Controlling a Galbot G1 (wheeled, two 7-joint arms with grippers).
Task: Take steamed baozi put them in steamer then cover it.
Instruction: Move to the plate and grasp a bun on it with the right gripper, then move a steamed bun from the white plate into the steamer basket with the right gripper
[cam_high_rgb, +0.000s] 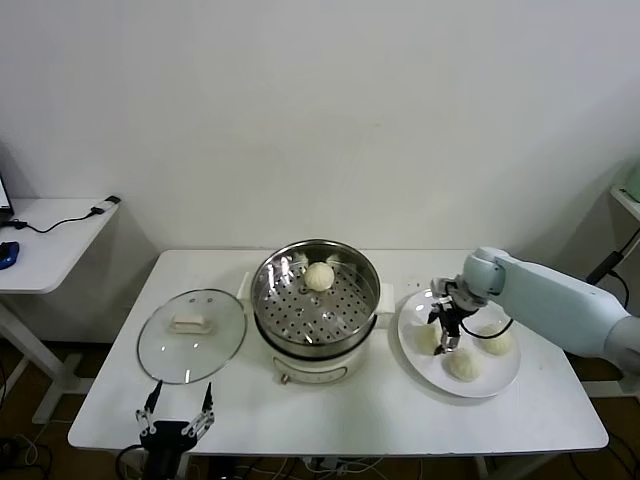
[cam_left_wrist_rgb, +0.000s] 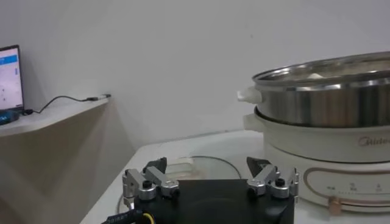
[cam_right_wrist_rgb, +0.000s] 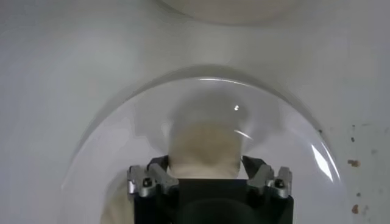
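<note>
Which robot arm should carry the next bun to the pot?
The right. Its gripper already straddles a round cream-white dough bun on the flat white plate. The left gripper waits open at the table's front edge, near the clear glass lid.

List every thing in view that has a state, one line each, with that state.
steamer: uncovered, one baozi on its tray.
cover: off, lying flat on the table left of the steamer.
plate: holds three baozi.
right claw: down over the plate, fingers on either side of a baozi.
left claw: open, parked at the table's near edge.
</note>
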